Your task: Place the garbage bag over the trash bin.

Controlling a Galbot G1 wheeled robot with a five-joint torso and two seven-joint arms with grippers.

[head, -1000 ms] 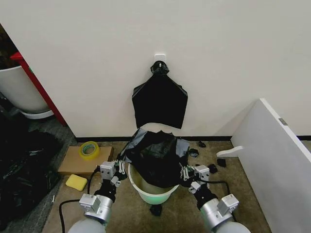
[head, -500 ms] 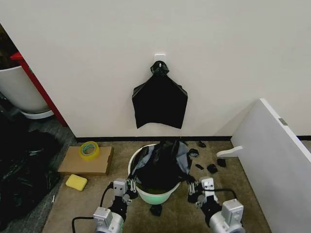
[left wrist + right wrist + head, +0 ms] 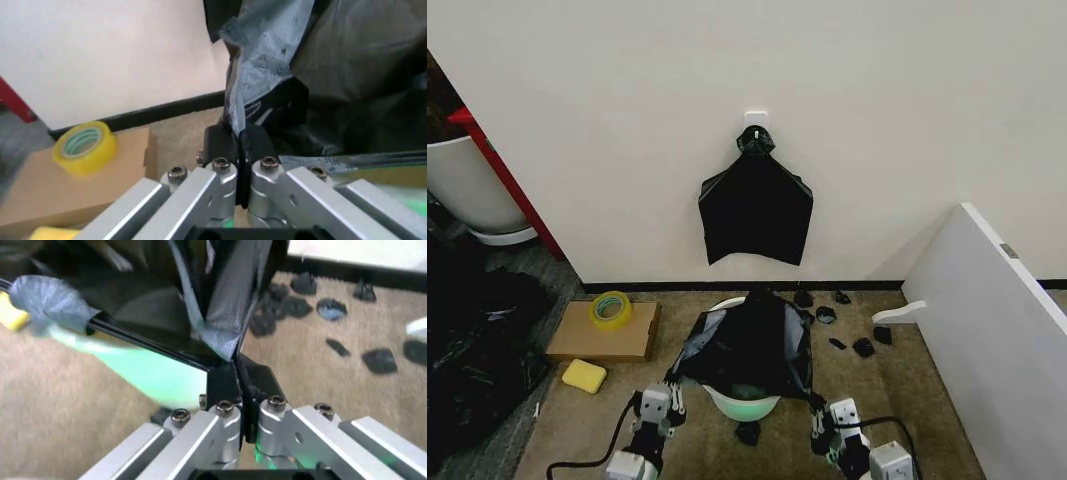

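Head view: garbage bag (image 3: 749, 345) draped over trash bin (image 3: 745, 404) on the floor, stretched between both arms. Left end effector (image 3: 670, 397) clenched on one bag corner, right end effector (image 3: 819, 412) clenched on the other.

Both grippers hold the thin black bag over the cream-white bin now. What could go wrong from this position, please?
1. The thin, glossy black plastic garbage bag is pinched at its edge by the left gripper and right gripper; pulling it tighter may tear the film or let it slip out.
2. The round cream-white plastic trash bin looks light, and the taut bag might tip or drag it.
3. The bag does not cover the near rim, and the far rim shows uncovered too, so it may sit unevenly.
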